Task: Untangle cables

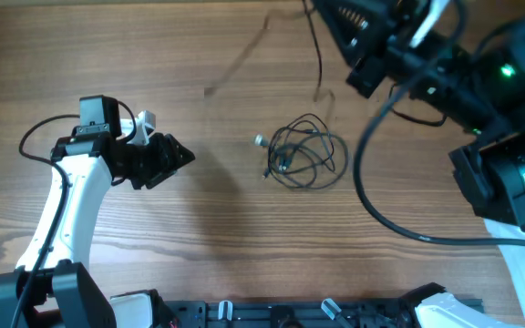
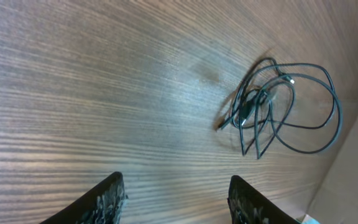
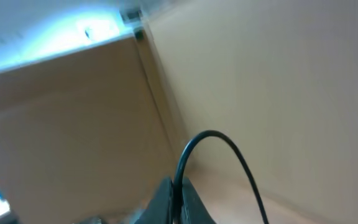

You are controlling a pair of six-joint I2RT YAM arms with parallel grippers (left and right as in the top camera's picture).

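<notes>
A tangle of thin black cables (image 1: 304, 151) lies in loose loops on the wooden table, right of centre, with a silvery plug (image 1: 260, 140) at its left side. It also shows in the left wrist view (image 2: 278, 106), ahead and to the right of my fingers. My left gripper (image 1: 173, 157) (image 2: 176, 194) is open and empty, pointing at the tangle from the left, well short of it. My right gripper (image 1: 322, 11) (image 3: 178, 194) is raised at the top edge and shut on a black cable (image 3: 211, 134) that arches up from its fingers. In the overhead view this cable (image 1: 318, 64) hangs down towards the tangle.
A thick black arm wire (image 1: 369, 202) curves over the table on the right by the right arm's base (image 1: 509, 173). A black rail (image 1: 317, 314) runs along the front edge. A tan cardboard wall (image 3: 278, 74) fills the right wrist view.
</notes>
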